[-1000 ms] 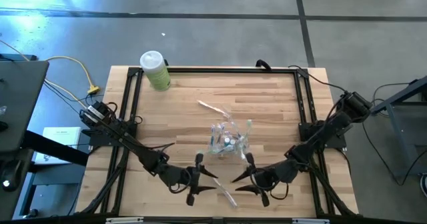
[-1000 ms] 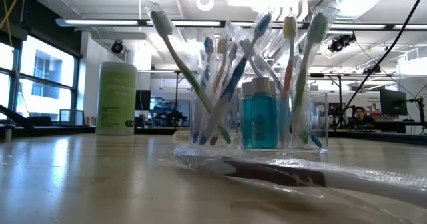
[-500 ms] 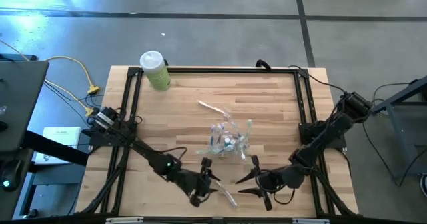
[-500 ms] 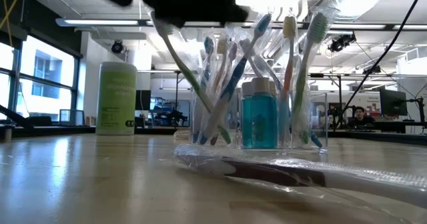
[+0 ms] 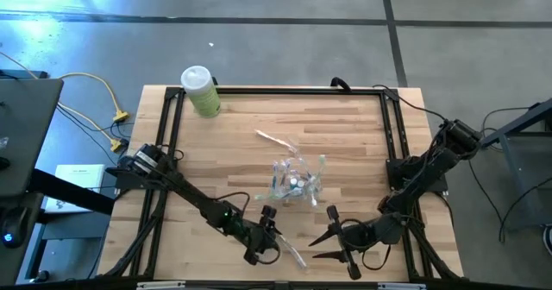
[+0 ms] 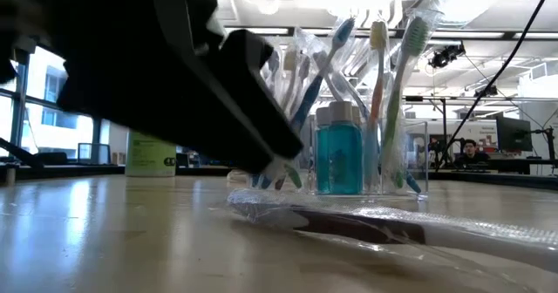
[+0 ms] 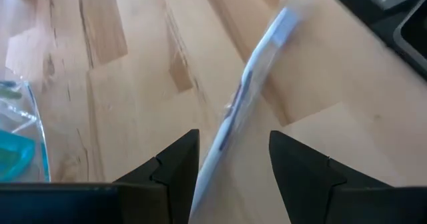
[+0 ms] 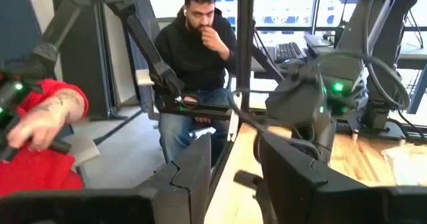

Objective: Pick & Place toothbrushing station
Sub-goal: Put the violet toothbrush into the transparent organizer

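Observation:
A toothbrush in a clear wrapper (image 5: 294, 255) lies flat on the wooden table near its front edge; it also shows in the low view (image 6: 366, 225). My left gripper (image 5: 275, 236) is open and low over it, one finger on each side of the wrapped toothbrush (image 7: 257, 64). I cannot tell whether they touch it. A clear holder (image 5: 294, 185) with several toothbrushes and a blue bottle (image 6: 338, 160) stands mid-table. My right gripper (image 5: 322, 238) is open and empty, just right of the wrapped toothbrush.
A second wrapped toothbrush (image 5: 276, 141) lies beyond the holder. A green canister (image 5: 200, 91) stands at the far left corner. A black frame (image 5: 390, 135) runs along the table's edges. People sit beyond the table in the right wrist view (image 8: 200, 44).
My left gripper has gone down toward the wrapped toothbrush, and now fills the left of the low view. My right gripper has drawn back toward the table's right and near edges. The toothbrush and holder have stayed put.

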Robot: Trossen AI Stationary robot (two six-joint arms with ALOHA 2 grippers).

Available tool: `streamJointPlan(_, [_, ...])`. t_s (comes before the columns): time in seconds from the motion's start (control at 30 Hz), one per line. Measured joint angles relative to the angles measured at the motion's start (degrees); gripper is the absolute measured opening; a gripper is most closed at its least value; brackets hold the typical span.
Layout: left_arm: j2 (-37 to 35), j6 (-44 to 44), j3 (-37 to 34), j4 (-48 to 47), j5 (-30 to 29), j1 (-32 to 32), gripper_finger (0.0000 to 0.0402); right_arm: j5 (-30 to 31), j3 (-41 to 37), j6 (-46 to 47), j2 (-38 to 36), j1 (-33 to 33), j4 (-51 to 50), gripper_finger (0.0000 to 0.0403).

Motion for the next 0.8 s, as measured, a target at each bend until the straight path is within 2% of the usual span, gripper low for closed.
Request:
streamJointPlan(0.4, [3.1,-0.7,0.0,-0.5,-0.6,2.0,0.0177,-0.2,0.0,2.9,1.8,-0.1,1.4,0.0120])
streamJointPlan(0.6, [5.3,-6.3,0.2,0.5,2.2,3.9,0.0176,-0.2,0.0,3.3,4.5,-0.2,2.4,0.0120])
streamJointPlan(0.7, [5.3,-7.7,0.2,0.3,3.5,4.0,0.0162,-0.2,0.0,3.3,4.9,-0.2,2.7,0.0120])
streamJointPlan(0.8, [5.1,-7.6,0.2,0.2,3.3,3.2,0.0126,-0.2,0.0,3.3,4.9,-0.2,3.0,0.0120])
